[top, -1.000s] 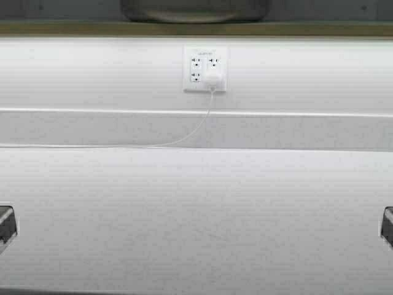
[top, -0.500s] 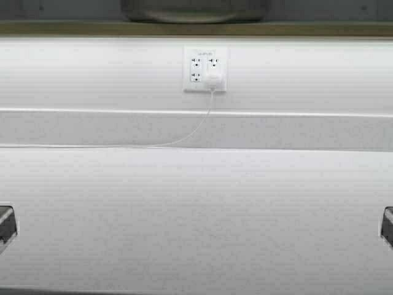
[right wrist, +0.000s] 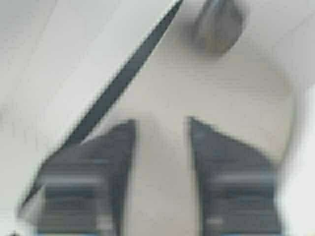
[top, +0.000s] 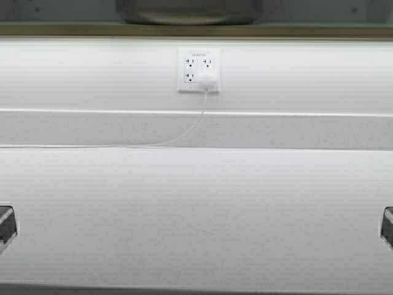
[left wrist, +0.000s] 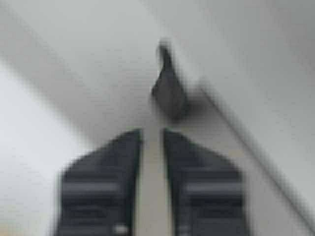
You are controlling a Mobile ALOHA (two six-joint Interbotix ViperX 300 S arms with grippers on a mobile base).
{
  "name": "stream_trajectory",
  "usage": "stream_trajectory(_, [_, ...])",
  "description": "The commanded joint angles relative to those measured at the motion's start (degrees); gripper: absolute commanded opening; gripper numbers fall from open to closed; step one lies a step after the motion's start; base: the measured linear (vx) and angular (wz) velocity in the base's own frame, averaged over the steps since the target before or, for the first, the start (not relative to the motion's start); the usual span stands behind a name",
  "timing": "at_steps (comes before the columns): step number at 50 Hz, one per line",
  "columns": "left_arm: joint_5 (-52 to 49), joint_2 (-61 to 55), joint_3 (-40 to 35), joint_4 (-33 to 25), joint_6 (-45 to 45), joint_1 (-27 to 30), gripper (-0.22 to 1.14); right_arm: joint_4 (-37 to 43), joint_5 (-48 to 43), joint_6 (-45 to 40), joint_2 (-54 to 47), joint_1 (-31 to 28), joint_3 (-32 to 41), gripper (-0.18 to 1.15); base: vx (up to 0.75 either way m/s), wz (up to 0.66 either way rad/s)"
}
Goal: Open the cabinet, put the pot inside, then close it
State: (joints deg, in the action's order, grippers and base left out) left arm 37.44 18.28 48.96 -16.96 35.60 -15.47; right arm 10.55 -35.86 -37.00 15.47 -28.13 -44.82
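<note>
- I saw the pot (top: 187, 12) up on a shelf (top: 307, 29), contents hidden.
- Left gripper (left wrist: 152, 142) and right gripper (right wrist: 160, 132) were slightly spread, empty.
- Wall outlet (top: 198, 70) had a plug.

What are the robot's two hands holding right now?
Nothing. The left gripper has a narrow bare gap between its fingers, and the right gripper is open with only pale surface between its fingers. The pot sits far off, up top, untouched.
</note>
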Motion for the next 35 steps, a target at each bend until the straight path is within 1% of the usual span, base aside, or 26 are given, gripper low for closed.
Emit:
stream_trajectory(1, [-4.22, 4.75, 3.16, 0.70, -7.38, -0.09, -0.13, -7.21, 5.45, 2.99, 0.79, -1.49, 0.70, 0.09, -0.10, -0.15])
stream_trajectory(3, [-6.06, 5.80, 3.78, 0.97, -11.16, -0.09, -0.08, -9.58, 8.00, 4.39, 0.70, -1.67, 0.70, -0.03, -0.10, -0.16])
stream_trajectory(5, [-8.17, 6.77, 4.13, 1.05, -15.21, -0.09, -0.01, -11.34, 10.63, 6.15, 0.53, -1.93, 1.05, -0.05, -0.11, -0.18])
stream_trajectory(8, [-11.69, 7.91, 3.96, 1.14, -22.15, -0.09, 0.08, -13.10, 14.77, 9.23, 0.44, -2.29, 1.85, 0.02, -0.13, -0.20])
stream_trajectory(11, [-16.17, 8.88, 3.16, 0.97, -29.88, -0.09, 0.06, -13.62, 18.19, 12.66, 0.70, -2.29, 2.55, 0.10, -0.16, -0.20])
stream_trajectory(16, [-20.39, 8.70, 1.76, 0.18, -38.50, -0.09, 0.04, -13.54, 21.18, 17.40, 1.05, -2.37, 3.52, 0.09, -0.18, -0.14])
stream_trajectory(19, [-21.09, 8.61, 1.67, -0.26, -40.61, -0.09, 0.04, -13.18, 22.06, 18.63, 1.23, -2.37, 3.96, 0.08, -0.18, -0.09])
stream_trajectory(28, [-23.12, 9.05, 2.37, 0.00, -41.40, -0.09, 0.04, -13.27, 22.59, 19.07, 2.37, -2.29, 3.60, 0.08, -0.15, -0.03])
stream_trajectory(35, [-23.55, 9.23, 2.99, 1.32, -41.66, -0.09, 0.04, -13.45, 23.73, 19.16, 3.16, -0.53, 2.99, 0.08, -0.15, 0.02])
